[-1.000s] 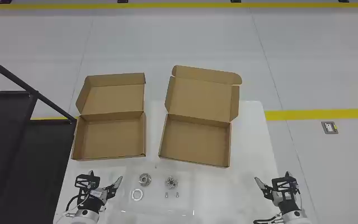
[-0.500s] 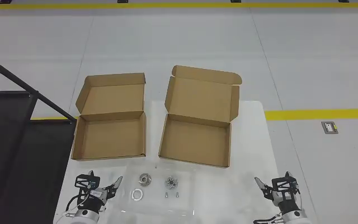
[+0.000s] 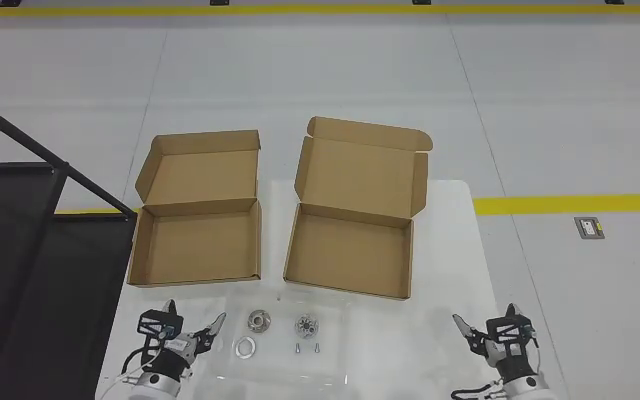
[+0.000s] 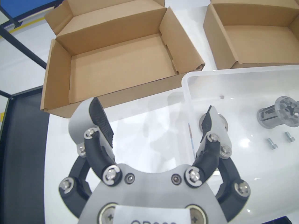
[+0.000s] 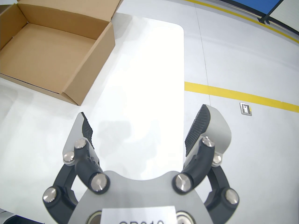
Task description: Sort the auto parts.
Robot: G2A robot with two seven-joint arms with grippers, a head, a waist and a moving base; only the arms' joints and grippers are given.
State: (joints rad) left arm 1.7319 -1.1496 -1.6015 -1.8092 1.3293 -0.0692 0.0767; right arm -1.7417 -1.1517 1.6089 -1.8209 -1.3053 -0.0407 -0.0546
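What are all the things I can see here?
Cardboard boxes: two, brown, open, empty, side by side on the table's far side.
Tray: one, clear, in front of the boxes.
Round metal parts: two, silver, in the tray.
Ring: one, pale, in the tray.
Bolts: two, silver, in the tray.
Table: one, white.
Rack: one, black, left of the table.
Left claw: black-and-silver, open, by the tray's left end.
Right claw: black-and-silver, open, at the table's right edge.

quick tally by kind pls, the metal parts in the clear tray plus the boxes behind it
small bolts: 2
round metal hubs: 2
flat metal ring: 1
open cardboard boxes: 2
total: 7
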